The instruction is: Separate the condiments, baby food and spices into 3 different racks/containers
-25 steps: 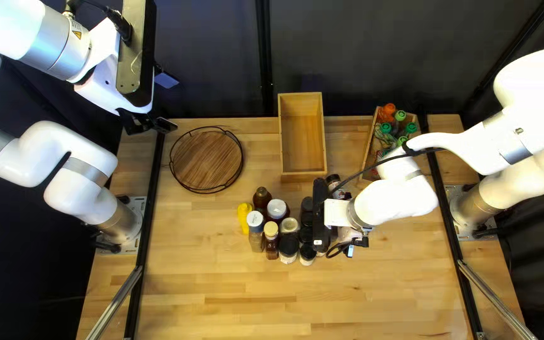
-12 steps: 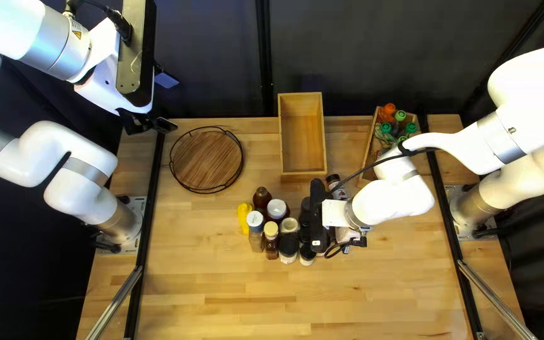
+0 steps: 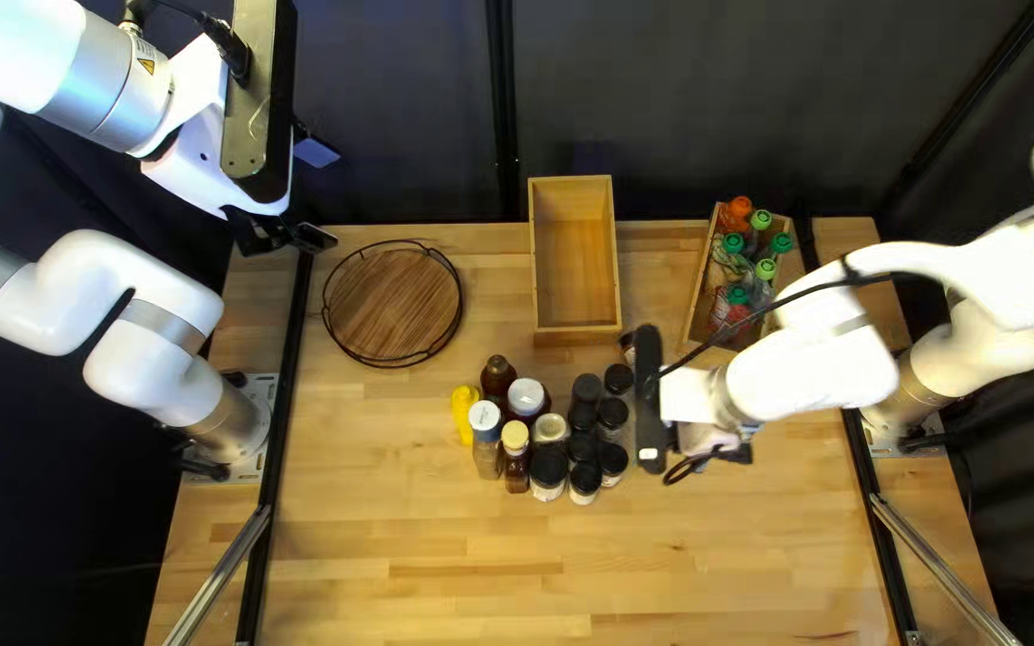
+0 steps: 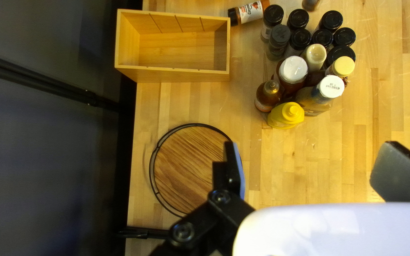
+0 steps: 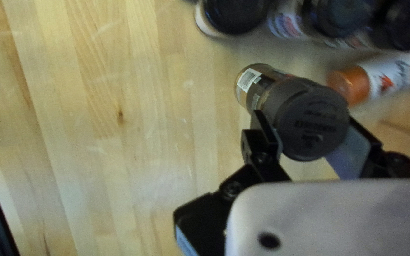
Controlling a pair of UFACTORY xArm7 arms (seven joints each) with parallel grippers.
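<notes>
A black-lidded jar (image 5: 314, 118) sits tilted in the grip of the right gripper (image 3: 687, 397), beside clustered jars (image 3: 548, 464) and sauce bottles (image 3: 485, 440) on the table (image 3: 445, 550). The left gripper (image 3: 287, 235), fingers wide, hangs near the round tray (image 3: 393, 305). Green- and orange-capped bottles (image 3: 735, 309) fill the right-hand box (image 3: 700, 285).

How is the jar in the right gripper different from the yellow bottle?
The jar has a broad, flat, dark cap; the yellow bottle narrows to a small yellow nozzle. The right gripper is closed on the jar, while the yellow bottle stands on the table beside other bottles, with no gripper on it. Both are capped containers.
</notes>
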